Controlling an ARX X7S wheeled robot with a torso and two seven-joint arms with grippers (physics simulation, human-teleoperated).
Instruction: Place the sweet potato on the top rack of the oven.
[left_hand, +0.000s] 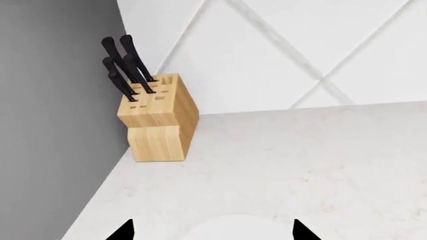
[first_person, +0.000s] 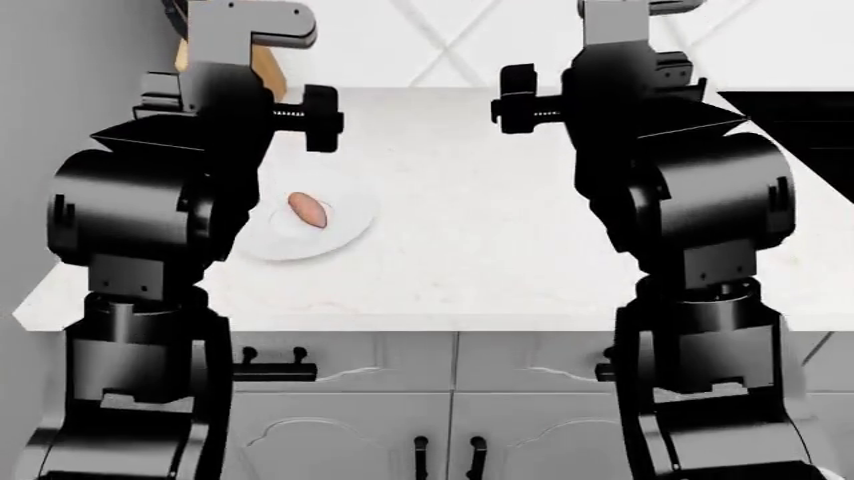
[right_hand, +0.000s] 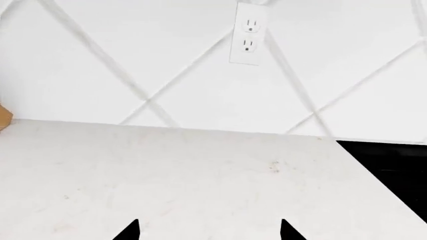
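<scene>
The sweet potato (first_person: 308, 209) is a small pinkish-orange tuber lying on a white plate (first_person: 344, 232) on the counter, just right of my left arm in the head view. My left gripper (left_hand: 212, 231) is open and empty above the counter; the plate's far rim (left_hand: 230, 221) shows between its fingertips. My right gripper (right_hand: 209, 231) is open and empty over bare counter. The oven's cavity and the top rack are out of view; only a black cooktop surface (first_person: 801, 115) shows at the right.
A wooden knife block (left_hand: 159, 117) with black-handled knives stands in the counter's back left corner by a grey wall. A wall outlet (right_hand: 247, 34) sits on the white tiled backsplash. The black cooktop edge (right_hand: 393, 170) borders the counter. White cabinet doors (first_person: 441, 420) are below.
</scene>
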